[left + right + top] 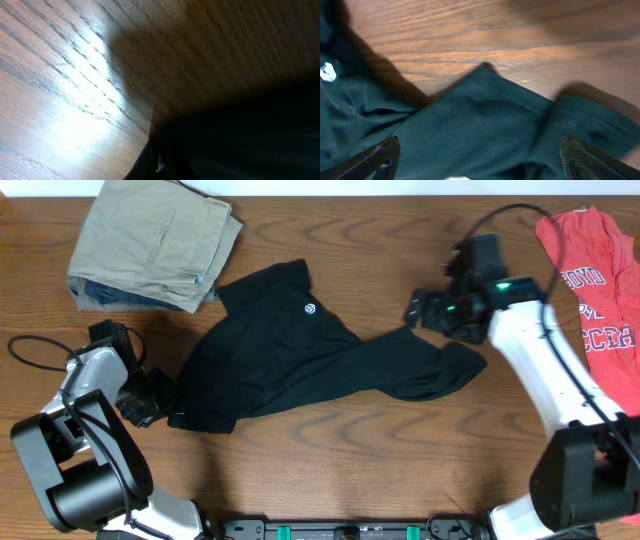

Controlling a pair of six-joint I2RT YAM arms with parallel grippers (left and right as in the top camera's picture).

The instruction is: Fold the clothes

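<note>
The clothes, a black collared shirt [290, 355], lie crumpled across the middle of the table, with the small white logo [310, 308] facing up. My left gripper [160, 400] sits at the shirt's lower left edge and is shut on the fabric there. In the left wrist view dark cloth [250, 145] fills the bottom right and hides the fingers. My right gripper [416, 310] hovers open over the shirt's right end. In the right wrist view its two fingertips [382, 157] stand wide apart above the cloth [480, 125], holding nothing.
Folded khaki trousers [150, 245] lie at the back left. A red T-shirt with white lettering [595, 280] lies at the far right edge. Bare wooden table [350, 460] runs along the front.
</note>
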